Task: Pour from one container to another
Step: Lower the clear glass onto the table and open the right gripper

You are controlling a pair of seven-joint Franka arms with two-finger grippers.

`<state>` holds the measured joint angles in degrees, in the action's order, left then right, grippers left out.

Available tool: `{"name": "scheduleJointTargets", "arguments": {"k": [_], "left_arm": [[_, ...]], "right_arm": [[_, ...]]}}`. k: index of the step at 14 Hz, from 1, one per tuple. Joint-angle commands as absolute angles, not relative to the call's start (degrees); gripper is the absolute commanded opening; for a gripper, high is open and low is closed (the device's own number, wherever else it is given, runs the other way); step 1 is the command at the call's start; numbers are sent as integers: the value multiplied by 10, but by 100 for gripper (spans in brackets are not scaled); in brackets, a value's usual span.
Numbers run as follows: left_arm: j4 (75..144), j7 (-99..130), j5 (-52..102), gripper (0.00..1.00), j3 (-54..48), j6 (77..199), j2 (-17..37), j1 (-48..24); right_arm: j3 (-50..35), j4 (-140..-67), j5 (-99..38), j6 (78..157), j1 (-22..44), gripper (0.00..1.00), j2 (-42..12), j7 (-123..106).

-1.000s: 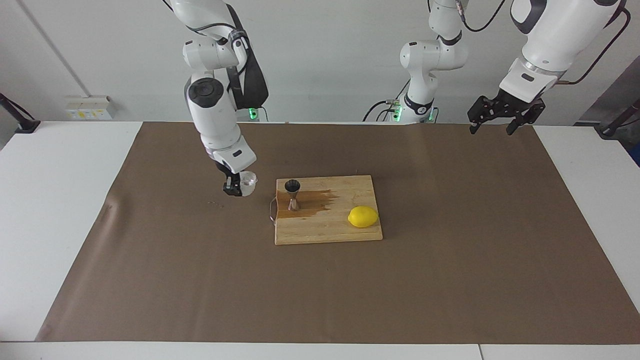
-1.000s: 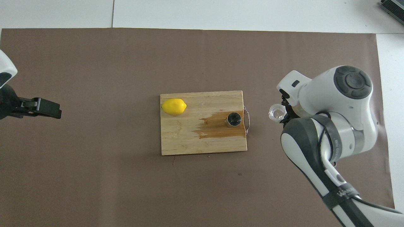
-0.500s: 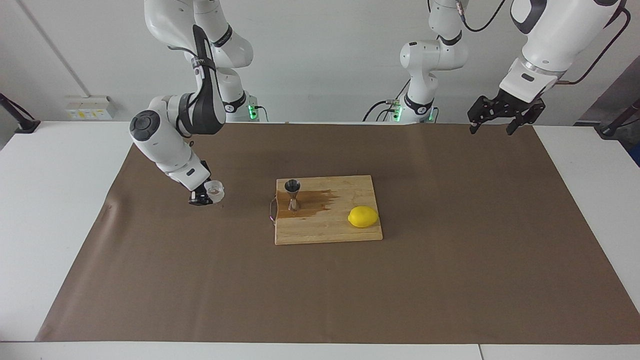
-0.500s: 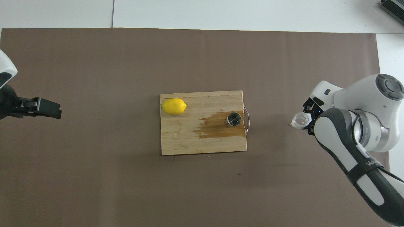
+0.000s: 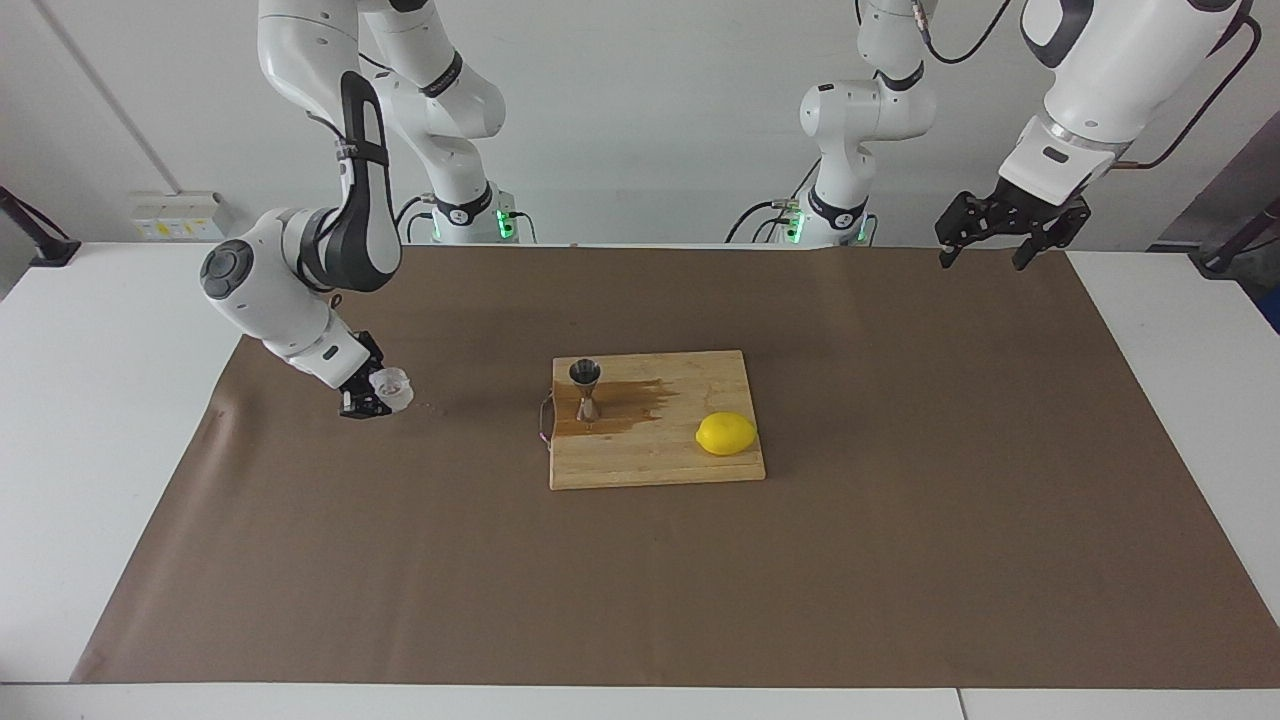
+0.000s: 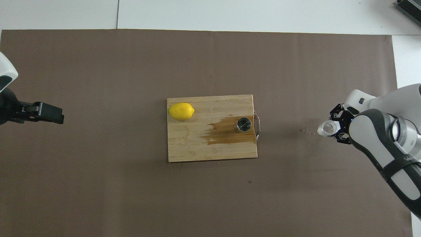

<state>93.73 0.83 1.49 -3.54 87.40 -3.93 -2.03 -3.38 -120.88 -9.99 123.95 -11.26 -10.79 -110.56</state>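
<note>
My right gripper [image 5: 377, 397] is shut on the small clear glass tumbler [image 5: 393, 387] and holds it low over the brown mat, well off the board toward the right arm's end; both show in the overhead view [image 6: 334, 129], the tumbler [image 6: 327, 127] at its tip. The steel jigger [image 5: 585, 389] stands upright on the wooden cutting board [image 5: 660, 460] near its handle end, beside a wet brown stain [image 5: 630, 403]. From above the jigger [image 6: 243, 124] shows its round mouth. My left gripper [image 5: 986, 243] is open and empty, waiting high over the mat's side edge.
A yellow lemon [image 5: 726, 433] lies on the board's end toward the left arm, also seen from above [image 6: 181, 111]. A few small drops [image 6: 306, 131] lie on the brown mat [image 5: 900, 560] between the board and the tumbler.
My right gripper has carried the tumbler away from the board toward the right arm's end of the table, the arm folding down. The left arm has not moved.
</note>
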Motion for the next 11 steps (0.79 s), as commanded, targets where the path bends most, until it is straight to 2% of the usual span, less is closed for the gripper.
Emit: {"name": "scheduleJointTargets", "arguments": {"k": [1,6,7,8,9,10,11], "left_arm": [[940,6,20,100,-33,867,-46,-21],[940,6,20,100,-33,867,-46,-21],[940,7,20,100,-33,868,-46,-21],[940,9,20,100,-33,872,-45,-22],[941,9,20,100,-33,874,-46,-21],[941,7,21,100,-31,886,-45,-20],[941,7,21,100,-30,894,-45,-20]], "right_arm": [[-42,-1214,-122,1259,-132,0,-125,-1149],[-41,-1223,-141,1263,-136,0,-129,-1165],[-41,-1230,-141,1263,-137,3,-127,-1166],[-41,-1230,-142,1263,-138,24,-127,-1167],[-42,-1230,-142,1263,-137,85,-127,-1167],[-42,-1230,-142,1261,-137,100,-127,-1166],[-42,-1230,-142,1259,-137,100,-126,-1166]]}}
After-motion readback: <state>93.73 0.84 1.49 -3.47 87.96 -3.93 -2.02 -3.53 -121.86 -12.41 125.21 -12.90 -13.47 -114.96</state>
